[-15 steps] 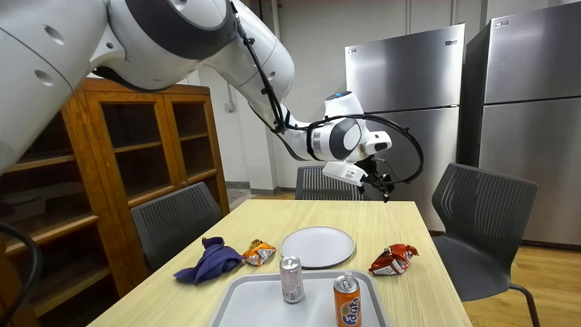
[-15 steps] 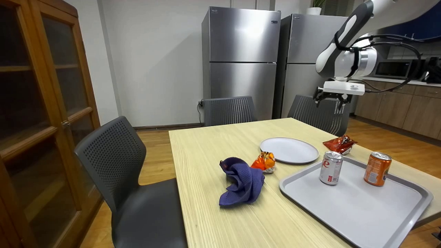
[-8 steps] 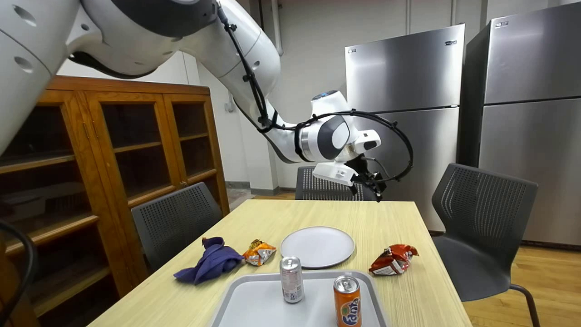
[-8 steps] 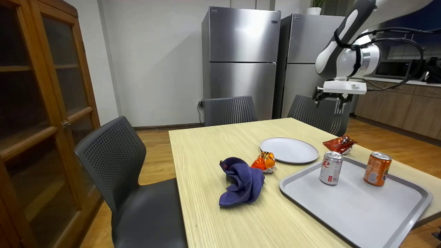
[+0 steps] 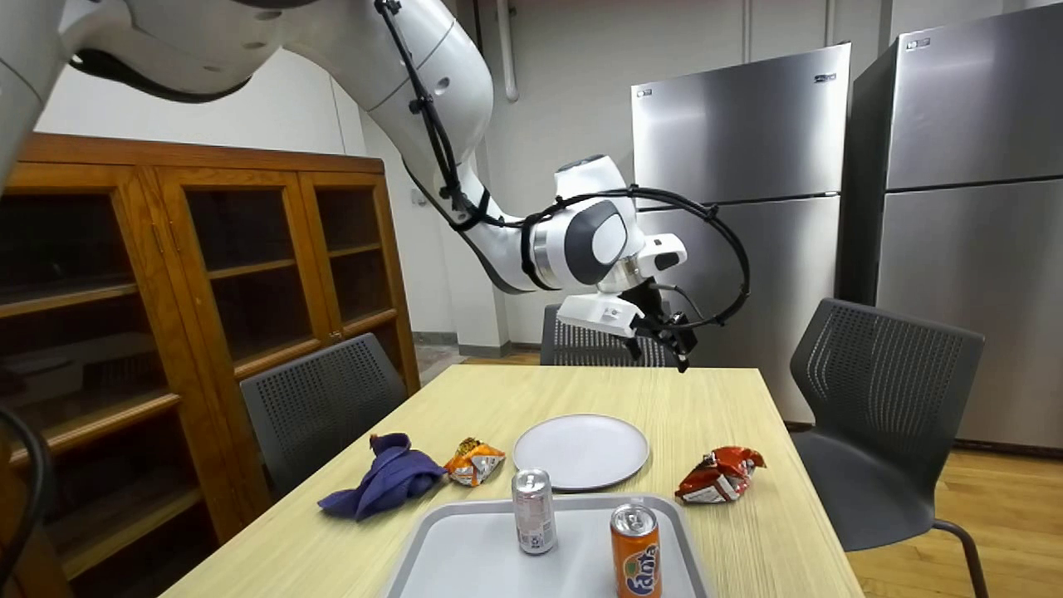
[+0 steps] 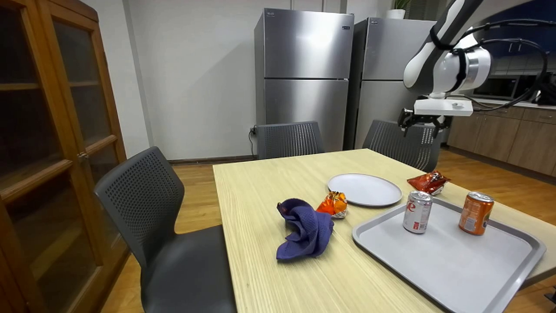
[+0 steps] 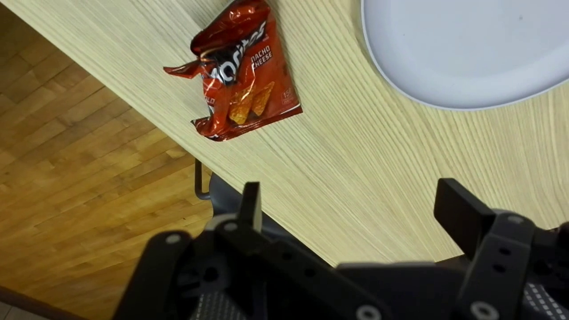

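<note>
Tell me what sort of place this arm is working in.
Most likely a shared kitchen or break room: two silver refrigerators, what looks like a microwave, and a table with chairs around it.

plate point(image 7: 471, 46) partly beyond wrist view's edges

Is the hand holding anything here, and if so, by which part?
Nothing is held: the hand is open, jaws apart with nothing between them; the red Doritos bag lies on the table.

Both exterior views look from the tray point(image 6: 447, 261) side of the plate point(image 6: 365, 189), past it toward the fridges point(image 6: 304, 108). Wrist view: closer, looking down beside plate. All three share plate, red bag point(image 7: 249, 80).
</note>
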